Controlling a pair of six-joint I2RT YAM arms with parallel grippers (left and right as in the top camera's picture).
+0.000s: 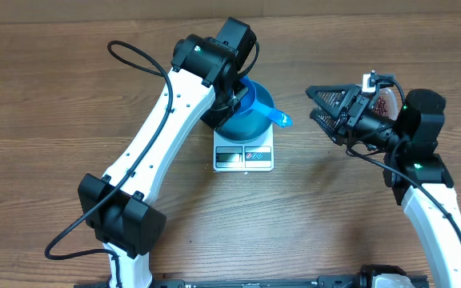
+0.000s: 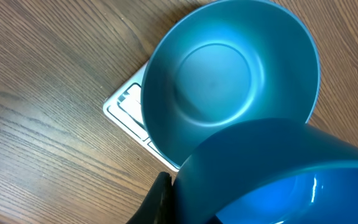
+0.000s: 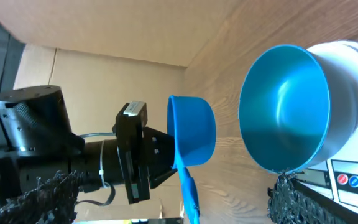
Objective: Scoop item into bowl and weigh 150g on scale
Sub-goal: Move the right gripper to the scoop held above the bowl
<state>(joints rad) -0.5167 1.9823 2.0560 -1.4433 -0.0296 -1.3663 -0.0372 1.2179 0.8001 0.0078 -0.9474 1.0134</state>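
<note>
From overhead I see the bowl sitting on the scale at mid-tabletop. The beans are off to the right, half hidden behind my right arm. Only the left wrist view looks straight into the bowl, showing bare teal at the bottom. Only the right wrist view shows my left pincer clamped tight on the blue scoop, whose cup is above the bowl. My right pincer gapes wide and grips nothing, right of the scale.
</note>
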